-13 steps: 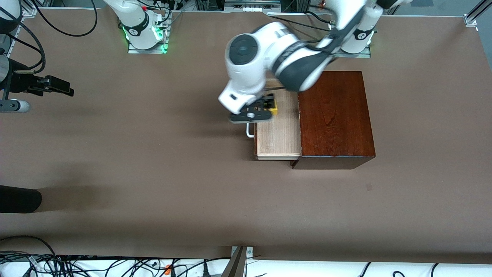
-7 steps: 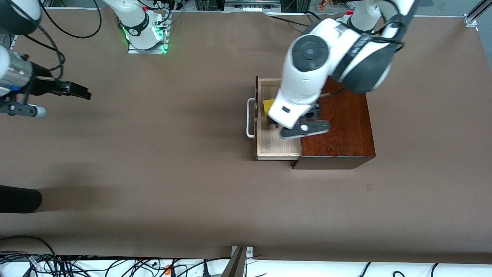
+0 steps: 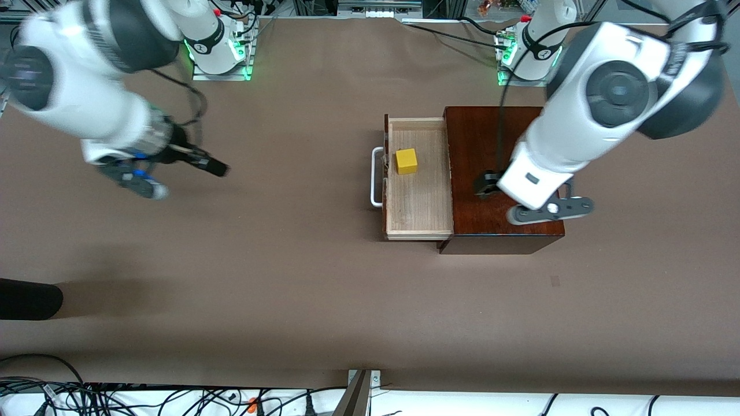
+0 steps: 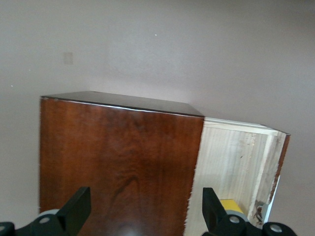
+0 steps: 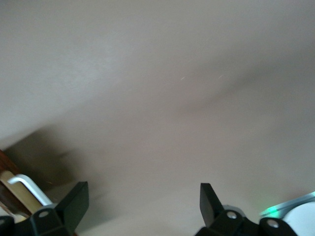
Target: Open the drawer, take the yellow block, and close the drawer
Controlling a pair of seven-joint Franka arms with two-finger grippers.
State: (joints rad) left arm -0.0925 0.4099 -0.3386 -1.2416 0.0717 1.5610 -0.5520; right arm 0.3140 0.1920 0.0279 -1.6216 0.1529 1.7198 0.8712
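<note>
The yellow block sits in the open drawer. The left gripper, jaws apart, hovers over the box beside it (nearer arm); the right gripper, jaws apart, hangs well away.

This looks like a robotics lab. Two white arms are bolted to metal base plates lit with green lamps, on a wide table covered in plain brown sheet. Black cables lie tangled along the table's near edge, and aluminium framing stands at the corners. The racks above the table's top edge are probably electronics, though they are hard to make out.
</note>
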